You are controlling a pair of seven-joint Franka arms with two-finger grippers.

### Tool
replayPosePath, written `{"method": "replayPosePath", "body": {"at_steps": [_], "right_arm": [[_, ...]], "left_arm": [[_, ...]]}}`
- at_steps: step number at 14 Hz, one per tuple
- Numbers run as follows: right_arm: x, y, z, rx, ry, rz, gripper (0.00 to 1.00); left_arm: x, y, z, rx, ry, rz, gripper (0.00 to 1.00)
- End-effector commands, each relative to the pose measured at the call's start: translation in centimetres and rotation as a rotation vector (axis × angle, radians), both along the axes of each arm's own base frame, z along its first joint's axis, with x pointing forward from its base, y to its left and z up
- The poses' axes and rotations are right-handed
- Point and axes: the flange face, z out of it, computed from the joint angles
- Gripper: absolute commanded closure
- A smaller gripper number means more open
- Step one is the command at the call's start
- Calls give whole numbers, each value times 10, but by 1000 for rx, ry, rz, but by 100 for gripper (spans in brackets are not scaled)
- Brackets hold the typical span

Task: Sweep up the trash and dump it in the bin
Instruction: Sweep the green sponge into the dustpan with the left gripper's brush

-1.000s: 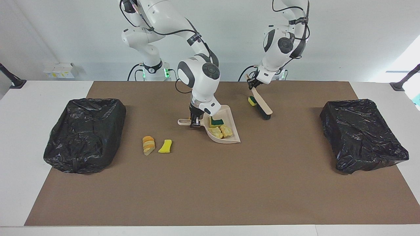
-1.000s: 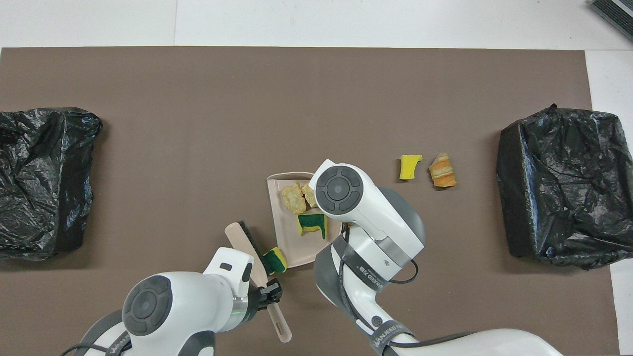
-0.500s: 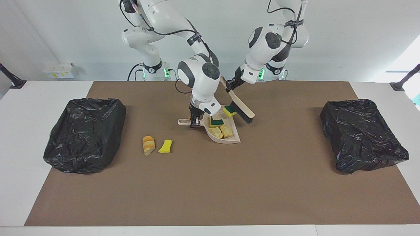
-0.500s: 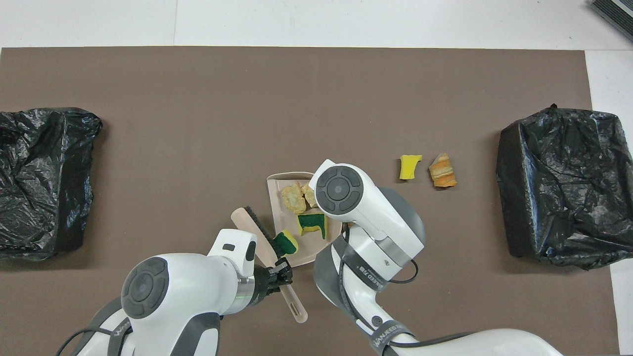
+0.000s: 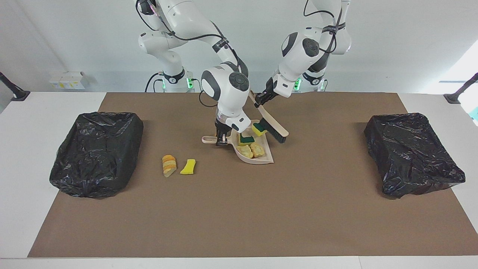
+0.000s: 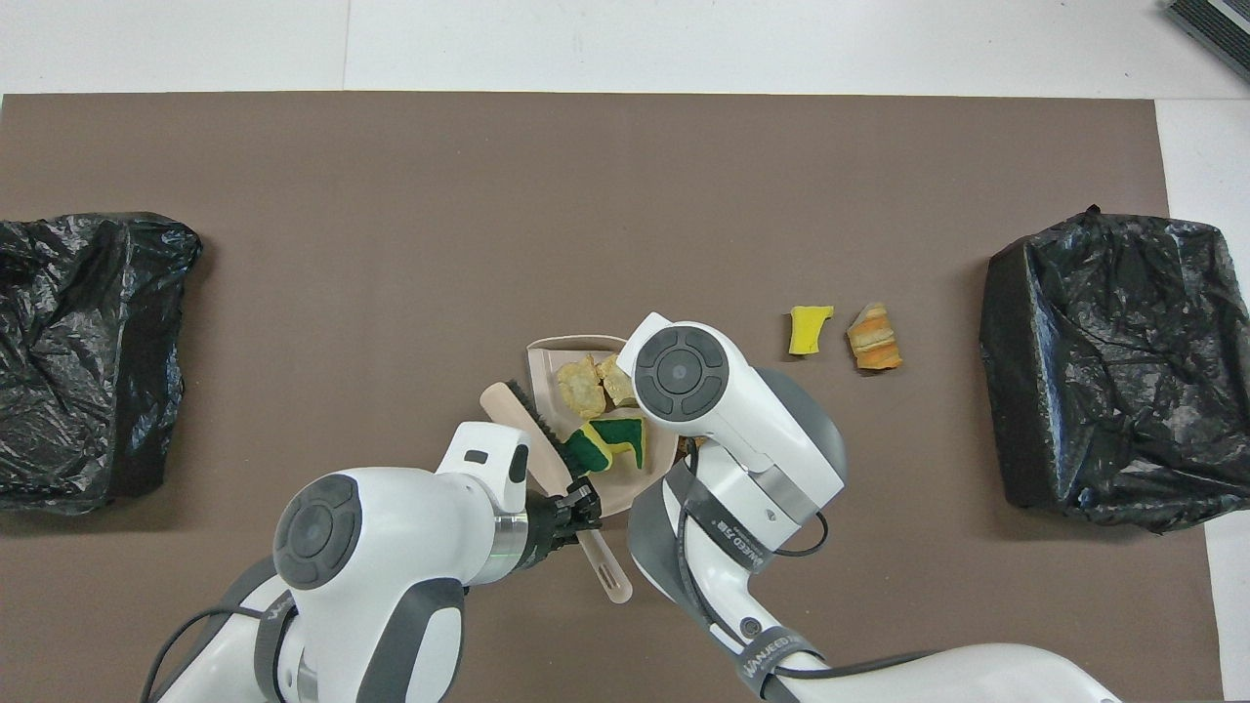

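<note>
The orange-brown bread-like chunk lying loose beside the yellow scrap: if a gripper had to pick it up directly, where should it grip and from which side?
Probably from straight above, fingers closing across the narrow width of the orange-brown chunk at its middle. It lies flat on the brown mat, apart from the yellow scrap and the black bin, leaving finger room on both long sides.

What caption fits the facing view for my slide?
Left gripper sweeps a sponge bit into the dustpan with the brush; right gripper holds the dustpan's handle.
</note>
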Motion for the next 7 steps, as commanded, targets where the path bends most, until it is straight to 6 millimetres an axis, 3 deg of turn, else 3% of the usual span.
{"method": "replayPosePath", "body": {"at_steps": [1,4,7], "right_arm": [[0,-3,-6,30,-12,-5,100],[0,-3,-6,30,-12,-6,100],[0,-3,-6,30,-12,-6,100]], "left_arm": [[30,-21,-3,-41,-33,-78,100],[34,-30,-7,-47,-50,-84,100],[59,-28,-4,-45,-93,-125,100]]}}
